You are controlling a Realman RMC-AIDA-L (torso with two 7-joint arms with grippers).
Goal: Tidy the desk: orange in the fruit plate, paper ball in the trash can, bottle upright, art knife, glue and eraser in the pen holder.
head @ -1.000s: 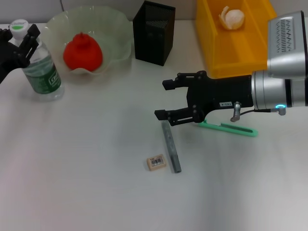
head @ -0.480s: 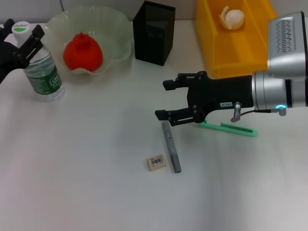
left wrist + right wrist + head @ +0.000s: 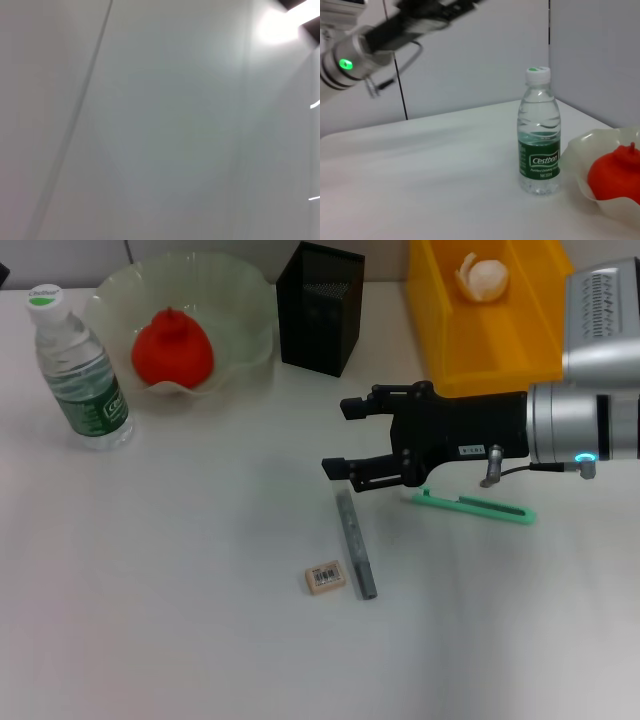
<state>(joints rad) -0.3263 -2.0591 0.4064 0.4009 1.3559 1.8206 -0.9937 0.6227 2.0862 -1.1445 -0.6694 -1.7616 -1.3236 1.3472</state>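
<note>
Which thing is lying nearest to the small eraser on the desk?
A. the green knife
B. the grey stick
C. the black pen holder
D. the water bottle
B: in the head view the grey stick lies right beside the eraser, while the green knife, the pen holder and the bottle are all farther away.

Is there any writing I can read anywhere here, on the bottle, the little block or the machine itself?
"Cestbon": on the green label of the clear plastic water bottle, seen in the right wrist view.
Smaller print under that brand name: too small to read.
Barcode sticker on the small beige eraser: blurred, not readable.
White tag on the black right pincer body: too small to read.
No other text shows.
</note>
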